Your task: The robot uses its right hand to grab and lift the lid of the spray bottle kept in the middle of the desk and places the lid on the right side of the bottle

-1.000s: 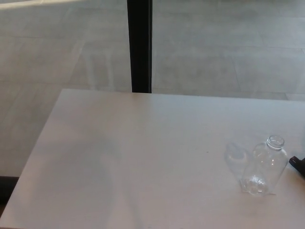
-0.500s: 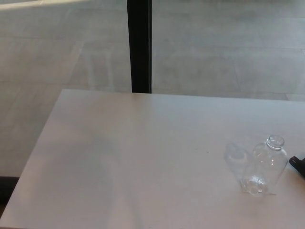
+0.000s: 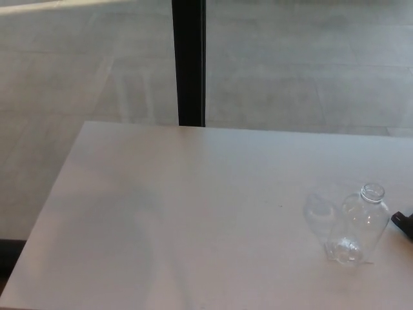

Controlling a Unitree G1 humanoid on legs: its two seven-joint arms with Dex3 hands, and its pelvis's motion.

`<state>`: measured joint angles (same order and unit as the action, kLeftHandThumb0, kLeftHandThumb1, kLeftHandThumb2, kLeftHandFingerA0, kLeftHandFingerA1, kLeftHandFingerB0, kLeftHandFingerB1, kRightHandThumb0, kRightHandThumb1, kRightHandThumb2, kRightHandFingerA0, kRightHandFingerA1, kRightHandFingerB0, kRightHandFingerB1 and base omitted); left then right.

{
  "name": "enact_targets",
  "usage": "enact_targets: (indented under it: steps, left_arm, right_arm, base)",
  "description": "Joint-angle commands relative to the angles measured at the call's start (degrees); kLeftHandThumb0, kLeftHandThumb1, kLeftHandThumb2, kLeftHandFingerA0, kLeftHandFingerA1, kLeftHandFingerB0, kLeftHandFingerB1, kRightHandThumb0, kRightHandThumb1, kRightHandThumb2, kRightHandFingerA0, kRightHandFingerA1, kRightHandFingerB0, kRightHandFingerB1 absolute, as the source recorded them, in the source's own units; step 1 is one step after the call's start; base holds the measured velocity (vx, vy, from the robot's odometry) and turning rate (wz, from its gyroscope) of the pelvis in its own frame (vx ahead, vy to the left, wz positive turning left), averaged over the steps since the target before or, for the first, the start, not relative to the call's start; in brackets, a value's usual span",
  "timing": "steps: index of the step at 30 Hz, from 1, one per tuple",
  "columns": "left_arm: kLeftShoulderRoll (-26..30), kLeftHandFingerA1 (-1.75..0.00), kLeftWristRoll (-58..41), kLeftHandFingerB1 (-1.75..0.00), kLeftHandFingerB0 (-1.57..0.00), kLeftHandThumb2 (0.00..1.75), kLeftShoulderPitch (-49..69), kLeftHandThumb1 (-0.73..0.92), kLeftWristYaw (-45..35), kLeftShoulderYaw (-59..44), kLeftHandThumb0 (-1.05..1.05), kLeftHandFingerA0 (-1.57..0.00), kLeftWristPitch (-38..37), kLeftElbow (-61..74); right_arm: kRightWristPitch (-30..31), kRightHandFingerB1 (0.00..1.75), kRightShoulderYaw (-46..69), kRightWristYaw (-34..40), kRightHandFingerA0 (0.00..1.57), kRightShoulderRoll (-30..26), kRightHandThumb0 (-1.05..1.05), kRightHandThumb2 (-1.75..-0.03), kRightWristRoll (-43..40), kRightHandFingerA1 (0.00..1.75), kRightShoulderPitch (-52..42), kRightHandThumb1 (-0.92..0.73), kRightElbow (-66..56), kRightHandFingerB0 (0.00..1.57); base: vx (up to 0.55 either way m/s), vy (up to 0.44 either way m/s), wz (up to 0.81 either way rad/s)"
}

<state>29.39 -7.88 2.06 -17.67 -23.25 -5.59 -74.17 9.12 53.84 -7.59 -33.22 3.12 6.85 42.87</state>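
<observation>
Nothing moved since earlier frames: bottle (image 3: 359, 225) neck open at desk (image 3: 193, 213) 4 o'clock, right hand (image 3: 404, 224) sliver at 3 o'clock, finger state indeterminable; lid unseen

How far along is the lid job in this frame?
The clear bottle stands with an open neck. The faint shape on its left is its shadow on the desk, not the lid. Only a black tip of the right hand shows at the right edge of the picture, holding nothing visible.

Soft, flat daylight washes the white desk (image 3: 193, 213); faint shadows fall across its left half, and the picture is slightly hazy.
</observation>
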Motion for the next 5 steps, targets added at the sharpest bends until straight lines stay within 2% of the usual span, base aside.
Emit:
enact_targets:
  steps: [1,2,3,4,5]
  left_arm:
    - [1.8,-0.52,-0.1,-0.39,-0.41,0.66,0.0,0.87,0.4,0.1,-0.82,-0.57,-0.7,0.3]
    - [1.9,-0.50,0.1,-0.39,-0.40,0.66,-0.2,0.87,0.4,0.2,-0.83,-0.56,-0.4,0.2]
    - [1.9,-0.50,0.1,-0.39,-0.40,0.66,-0.2,0.87,0.5,0.2,-0.83,-0.56,-0.4,0.2]
    - [1.9,-0.50,0.1,-0.40,-0.40,0.66,-0.2,0.87,0.6,0.3,-0.82,-0.56,-0.6,0.2]
    - [1.9,-0.50,0.1,-0.40,-0.40,0.66,-0.2,0.87,0.6,0.3,-0.82,-0.56,-0.6,0.2]
  right_arm:
    - [-13.0,0.32,4.5,9.8,0.05,8.4,-0.62,-0.61,-8.9,0.44,-4.6,-0.71,15.3,0.11]
    - [-14.6,0.43,4.4,9.0,0.12,9.1,-0.63,-0.87,-9.4,0.57,-4.8,-0.53,15.4,0.05]
    - [-15.0,0.43,4.3,8.9,0.12,9.0,-0.63,-0.87,-9.5,0.57,-4.7,-0.53,15.8,0.05]
    - [-15.4,0.31,4.6,7.6,0.12,9.4,-0.57,-0.62,-10.4,0.51,-4.8,-0.70,15.7,0.11]
    - [-15.4,0.31,4.6,7.6,0.12,9.4,-0.57,-0.62,-10.4,0.51,-4.8,-0.70,15.7,0.11]
  base:
    - [0.00,0.000,0.00]
    - [0.00,0.000,0.00]
    - [0.00,0.000,0.00]
    - [0.00,0.000,0.00]
    - [0.00,0.000,0.00]
